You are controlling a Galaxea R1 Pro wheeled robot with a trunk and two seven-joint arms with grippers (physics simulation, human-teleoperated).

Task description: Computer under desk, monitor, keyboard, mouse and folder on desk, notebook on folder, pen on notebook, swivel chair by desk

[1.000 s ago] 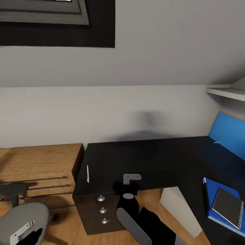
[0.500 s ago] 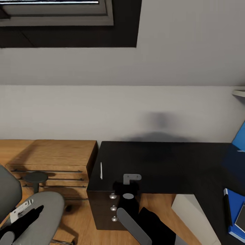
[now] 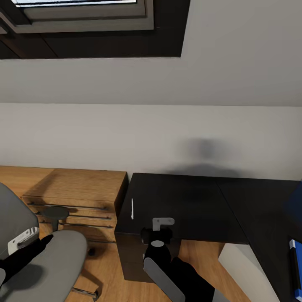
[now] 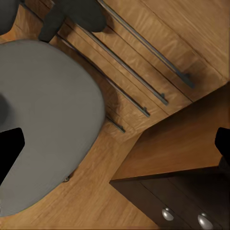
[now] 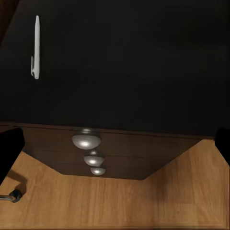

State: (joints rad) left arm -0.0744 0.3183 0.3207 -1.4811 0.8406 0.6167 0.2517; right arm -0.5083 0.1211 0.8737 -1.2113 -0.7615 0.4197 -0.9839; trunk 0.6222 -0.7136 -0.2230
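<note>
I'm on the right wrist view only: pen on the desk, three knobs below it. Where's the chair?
Observer: The chair is at the robot's left, on the floor in front of the wooden cabinet, apart from the desk.
Operator: Anything on its seat?
Observer: The part of the seat that the left wrist view shows is bare grey padding.
Operator: And the folder?
Observer: A blue edge of the folder shows at the head view's right edge, lying on the desk's right wing.
</note>
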